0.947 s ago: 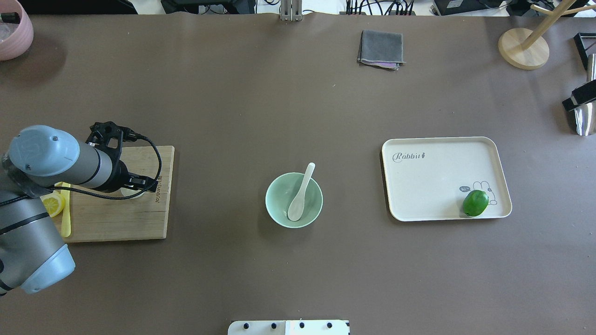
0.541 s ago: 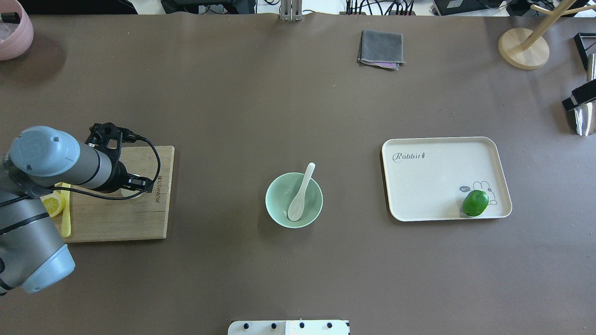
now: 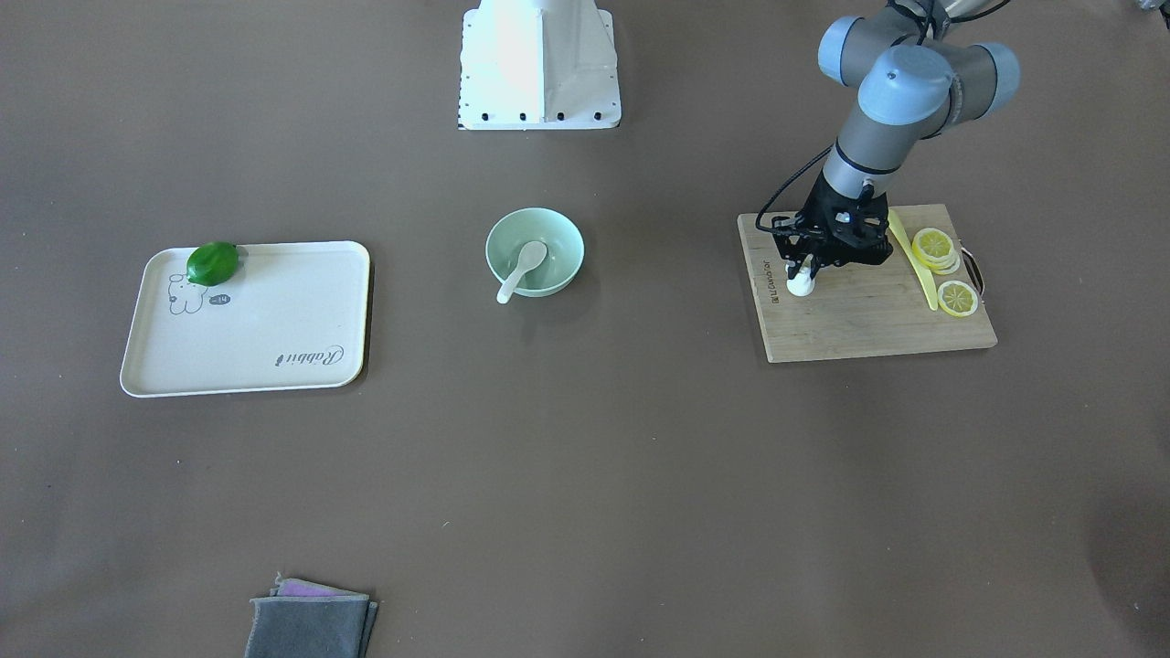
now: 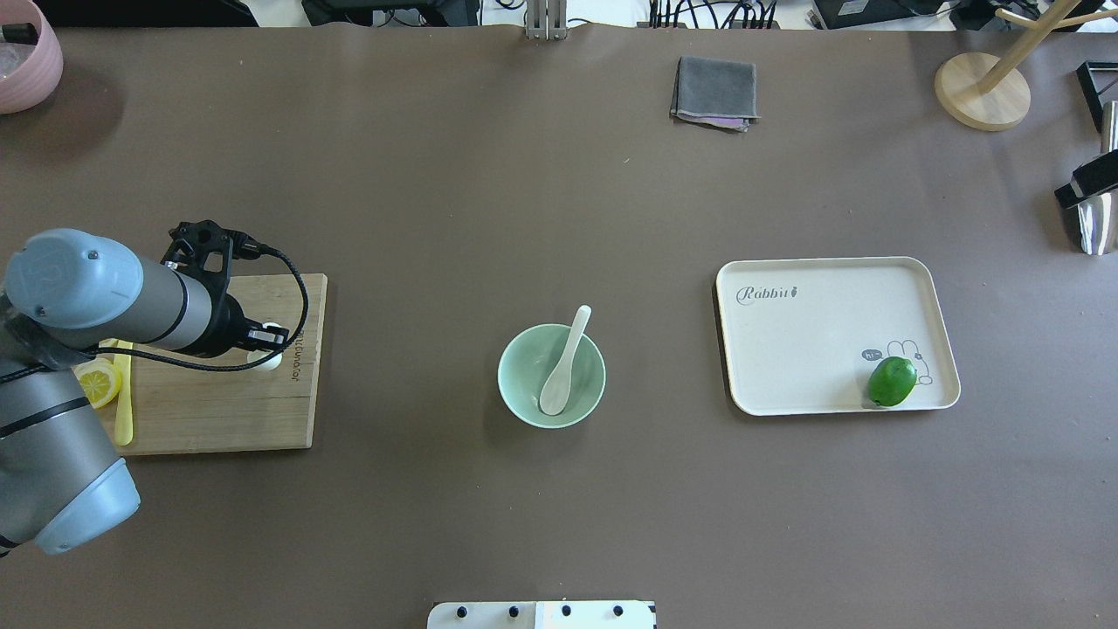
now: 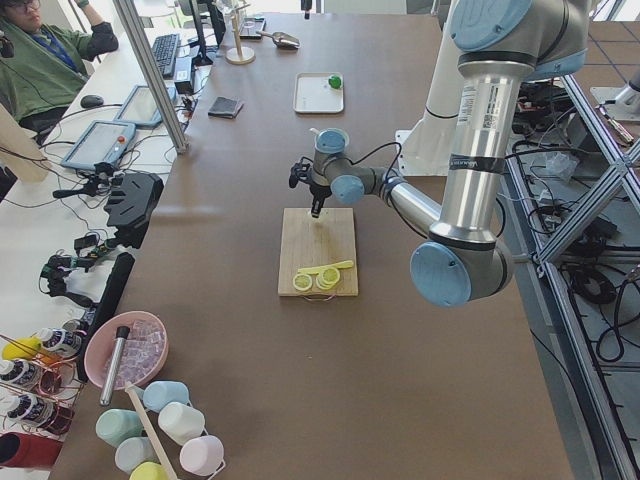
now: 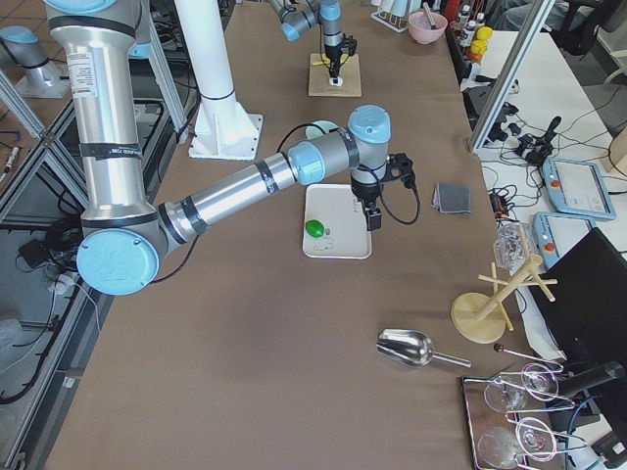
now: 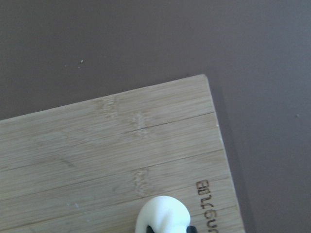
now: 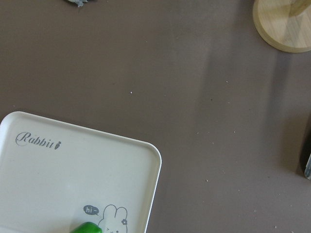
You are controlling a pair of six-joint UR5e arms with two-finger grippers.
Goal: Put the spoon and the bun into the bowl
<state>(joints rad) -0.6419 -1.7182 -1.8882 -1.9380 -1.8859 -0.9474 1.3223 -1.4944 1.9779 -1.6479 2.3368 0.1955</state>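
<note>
Bamboo cutting board (image 4: 218, 411) lies near-left, with yellow lemon slices (image 3: 937, 247) and a thin yellow knife (image 3: 909, 251) along its left side. By its right edge sits the small white pleated bun (image 3: 801, 286), the left gripper (image 3: 803, 274) clamped narrowly on it. At centre the pale mint-green round bowl (image 4: 511, 384) holds the glossy white spoon (image 4: 559, 384), handle over the far rim. The right gripper (image 6: 373, 217) hangs over the table's right end; I cannot tell how its fingers stand.
</note>
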